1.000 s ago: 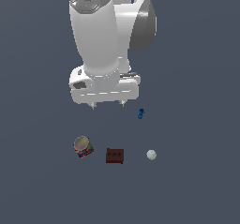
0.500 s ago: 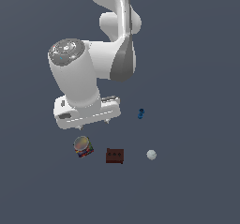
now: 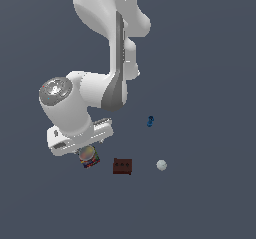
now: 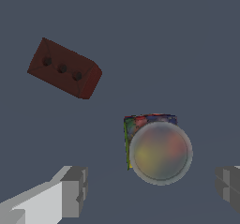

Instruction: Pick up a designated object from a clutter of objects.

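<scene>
Lowered arm's end effector (image 4: pixel 149 190) now is above can (image 4: pixel 159 152).

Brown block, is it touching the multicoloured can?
No, the brown block lies apart from the multicoloured can, with bare floor between them.

Table (image 3: pixel 205 208): one flat, plain surface, even dark slate blue-grey, matte finish; fills the whole background in both exterior and wrist views.
</scene>
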You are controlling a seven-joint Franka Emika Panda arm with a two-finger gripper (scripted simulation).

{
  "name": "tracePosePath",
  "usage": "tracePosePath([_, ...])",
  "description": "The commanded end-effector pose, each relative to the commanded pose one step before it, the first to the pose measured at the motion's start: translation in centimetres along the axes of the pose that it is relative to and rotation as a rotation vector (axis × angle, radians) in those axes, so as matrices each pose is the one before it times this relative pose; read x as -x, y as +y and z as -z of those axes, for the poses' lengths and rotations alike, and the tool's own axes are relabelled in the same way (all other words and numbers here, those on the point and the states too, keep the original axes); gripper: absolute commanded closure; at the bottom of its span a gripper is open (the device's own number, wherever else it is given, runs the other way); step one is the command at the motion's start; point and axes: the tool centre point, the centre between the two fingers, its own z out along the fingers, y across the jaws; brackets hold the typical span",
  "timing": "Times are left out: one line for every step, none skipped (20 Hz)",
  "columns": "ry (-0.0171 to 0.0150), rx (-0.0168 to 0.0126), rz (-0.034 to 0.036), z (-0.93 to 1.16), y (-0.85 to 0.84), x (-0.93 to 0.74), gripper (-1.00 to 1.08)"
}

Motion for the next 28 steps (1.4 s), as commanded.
tracePosePath([0.00053, 0.00146, 0.02946, -1.139, 0.884, 0.097, -0.92])
tracePosePath([-0.00016, 0.0002, 0.00854, -0.369, 0.269, 0.064, -0.92])
tracePosePath([-0.00013, 0.00017, 0.00755, -0.327, 0.234, 0.06, -0.92])
tracePosePath([-0.00011, 0.00014, 0.00653, -0.284, 0.202, 0.056, -0.92])
tracePosePath([-0.00009, 0.00011, 0.00552, -0.241, 0.169, 0.05, -0.92])
tracePosePath([-0.00007, 0.00009, 0.00453, -0.198, 0.137, 0.042, -0.92])
tracePosePath([-0.00005, 0.00007, 0.00352, -0.154, 0.106, 0.034, -0.92])
tracePosePath([-0.00004, 0.00005, 0.00249, -0.11, 0.077, 0.026, -0.92])
tracePosePath([-0.00002, 0.00003, 0.00154, -0.066, 0.043, 0.014, -0.92])
tracePosePath([-0.00001, 0.00001, 0.00049, -0.022, 0.016, 0.006, -0.92])
tracePosePath([-0.00088, -0.00072, -0.00404, 0.075, -0.076, 0.03, -0.92])
tracePosePath([0.0, 0.0, 0.0, -0.041, 0.002, 0.002, -0.92])
tracePosePath([0.0, 0.0, 0.0, -0.122, 0.005, 0.005, -0.92])
tracePosePath([0.0, 0.0, 0.0, -0.202, 0.008, 0.009, -0.92])
tracePosePath([0.00009, 0.00008, 0.00047, -0.274, -0.013, -0.007, -0.92])
tracePosePath([0.00009, 0.00007, 0.00047, -0.354, -0.011, -0.003, -0.92])
tracePosePath([0.0, 0.0, 0.0, -0.44, 0.014, 0.023, -0.92])
tracePosePath([0.00013, 0.0001, 0.00067, -0.505, -0.018, -0.001, -0.92])
tracePosePath([0.00009, 0.00007, 0.00047, -0.582, -0.008, 0.014, -0.92])
tracePosePath([0.00009, 0.00007, 0.00047, -0.595, -0.008, 0.015, -0.92])
tracePosePath([0.00009, 0.00007, 0.00047, -0.518, -0.009, 0.01, -0.92])
tracePosePath([0.00009, 0.00007, 0.00047, -0.439, -0.009, 0.003, -0.92])
tracePosePath([0.0, 0.0, 0.0, -0.369, 0.015, 0.016, -0.92])
tracePosePath([0.00009, 0.00008, 0.00047, -0.282, -0.006, -0.015, -0.92])
tracePosePath([0.0, 0.0, 0.0, -0.212, 0.021, -0.004, -0.92])
tracePosePath([0.0, 0.0, 0.0, -0.133, 0.024, -0.015, -0.92])
tracePosePath([0.0, 0.0, 0.0, -0.055, 0.028, -0.027, -0.92])
tracePosePath([0.0, 0.0, 0.0, 0.016, 0.028, -0.032, -0.92])
